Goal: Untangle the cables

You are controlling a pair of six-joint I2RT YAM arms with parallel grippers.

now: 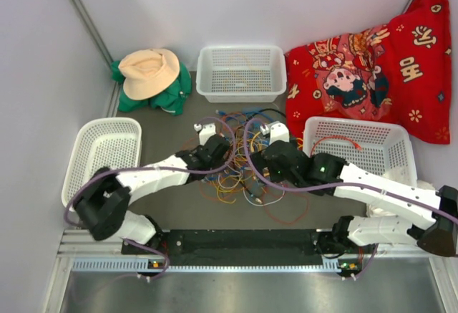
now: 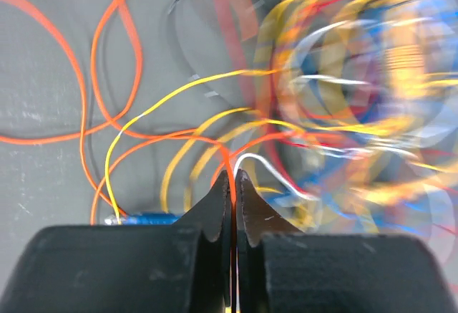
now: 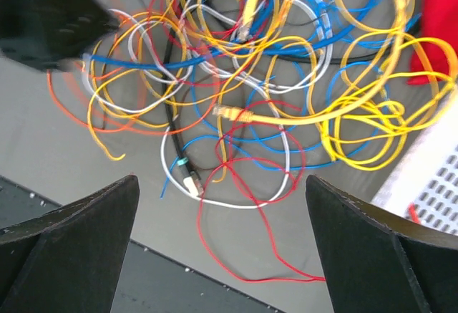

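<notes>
One grey table (image 1: 164,123) carries the scene, taken here from largest item to smallest, with directions read on a clock face centred on the tangle in the top view. A red cushion (image 1: 372,69) lies at 2 o'clock. Three white baskets stand at 12 (image 1: 241,49), 9 (image 1: 100,123) and 3 o'clock (image 1: 358,123); the last holds one red cable (image 1: 336,140). A hat (image 1: 149,71) rests on green cloth at 11 o'clock. The cables (image 1: 236,180) lie mid-table as one loose heap of yellow, orange, blue, red, white and black loops, between and beneath the two wrists. The right gripper (image 3: 222,184) hangs over the heap with its jaws spread wide and nothing between them. The left gripper (image 2: 232,177) is closed to a slit, with an orange and a white cable (image 2: 227,157) pinched at the fingertips. The smallest item marked is a yellow plug (image 3: 232,114) near the heap's middle. The step in hand appears to be drawing those two cables free. They are probably best pulled slowly toward 9 o'clock, away from the knot and raised slightly so that crossings show. If neighbouring loops drag along, the pull should pause. The idle right gripper could pin the heap down. The cords are thin and may slip, so a firm pinch matters.
</notes>
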